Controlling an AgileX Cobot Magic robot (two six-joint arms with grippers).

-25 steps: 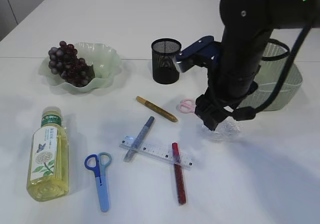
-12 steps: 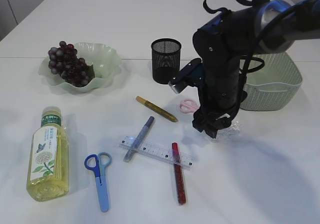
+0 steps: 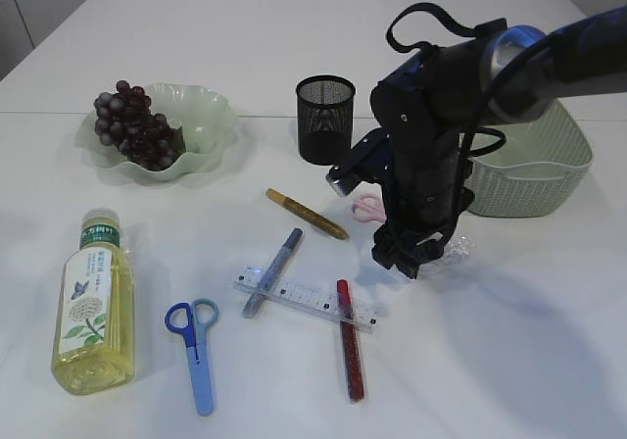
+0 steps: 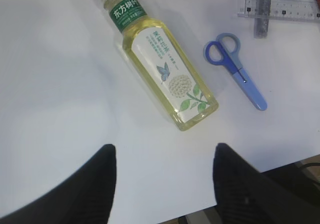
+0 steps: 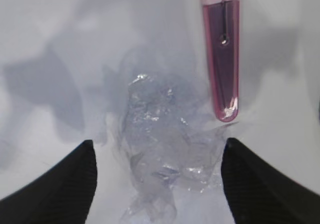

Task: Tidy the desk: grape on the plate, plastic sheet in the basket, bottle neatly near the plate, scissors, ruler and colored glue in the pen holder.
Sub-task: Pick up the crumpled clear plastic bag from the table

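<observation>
My right gripper (image 3: 407,261) is open and low over the crumpled clear plastic sheet (image 5: 165,149), whose edge shows by the arm (image 3: 456,250); the jaws (image 5: 157,184) straddle it. Pink scissors (image 5: 222,59) lie just beyond, partly hidden in the exterior view (image 3: 367,208). Grapes (image 3: 135,125) lie on the green plate (image 3: 211,116). The bottle (image 3: 91,302) lies on its side at the front left. Blue scissors (image 3: 196,346), the ruler (image 3: 309,299) and gold (image 3: 307,214), grey (image 3: 274,269) and red (image 3: 351,341) glue pens lie mid-table. My left gripper (image 4: 162,184) is open above the table near the bottle (image 4: 162,64).
The black mesh pen holder (image 3: 324,119) stands behind the glue pens. The green basket (image 3: 534,170) stands at the right, behind my right arm. In the left wrist view the blue scissors (image 4: 237,71) and the ruler's end (image 4: 280,8) lie right of the bottle.
My right arm has come down and slightly left onto the plastic sheet. Nothing on the table has moved.
</observation>
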